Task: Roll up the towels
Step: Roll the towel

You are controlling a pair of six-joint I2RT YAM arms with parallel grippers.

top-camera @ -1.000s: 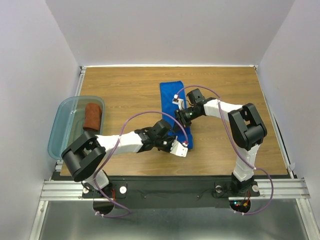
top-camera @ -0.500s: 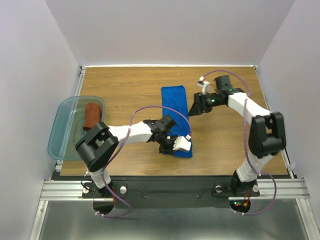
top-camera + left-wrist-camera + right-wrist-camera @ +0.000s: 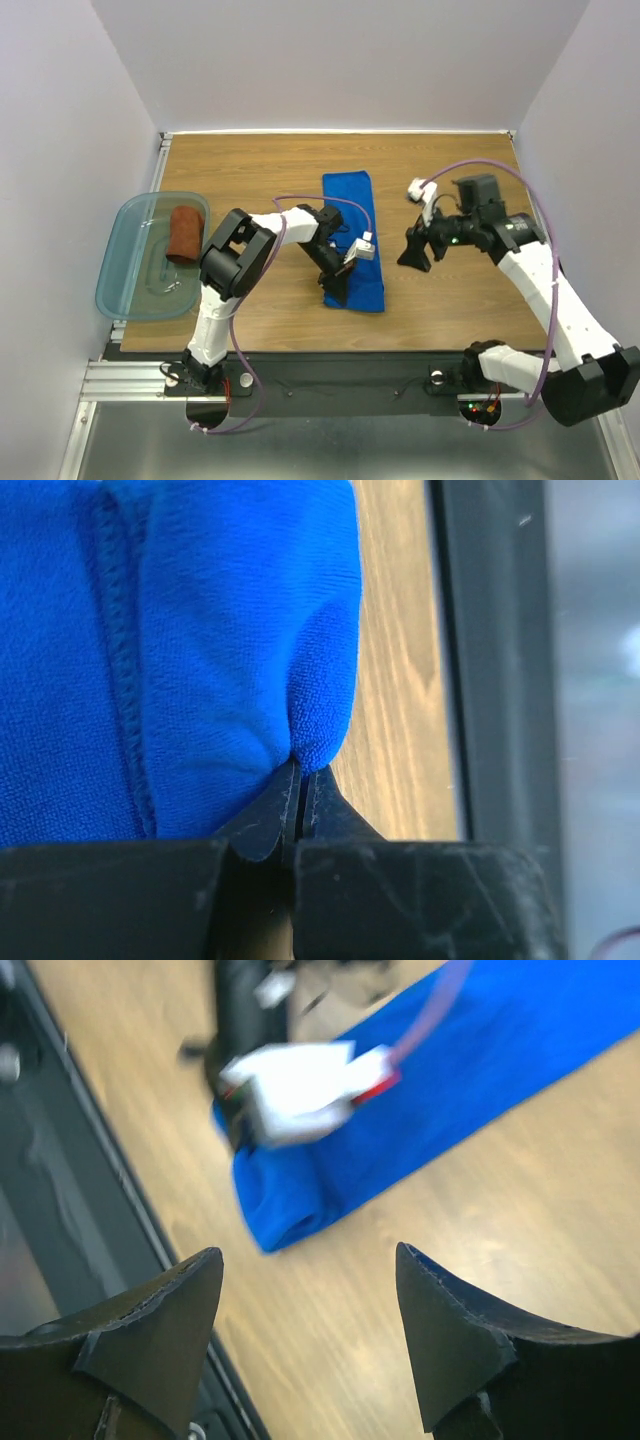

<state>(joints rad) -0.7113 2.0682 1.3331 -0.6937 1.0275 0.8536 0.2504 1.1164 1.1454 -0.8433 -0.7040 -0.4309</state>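
Observation:
The blue towel (image 3: 352, 215) lies lengthwise in the middle of the table, its near end folded into a small roll (image 3: 280, 1210). My left gripper (image 3: 334, 292) is at that near end, shut on a pinch of the blue towel (image 3: 200, 630); the left wrist view shows its tips (image 3: 301, 770) closed on the cloth. My right gripper (image 3: 412, 256) is open and empty above bare wood to the right of the towel, its fingers (image 3: 170, 1330) spread wide. The rust-brown towel (image 3: 186, 232) lies rolled inside the teal bin.
The translucent teal bin (image 3: 125, 265) stands at the table's left edge. The black front rail (image 3: 330, 365) runs just beyond the towel's near end. White walls close in the left, back and right sides.
My right arm has pulled off the towel, moving right and up, with its gripper open. My left arm has folded back and swung round at the towel's near end.

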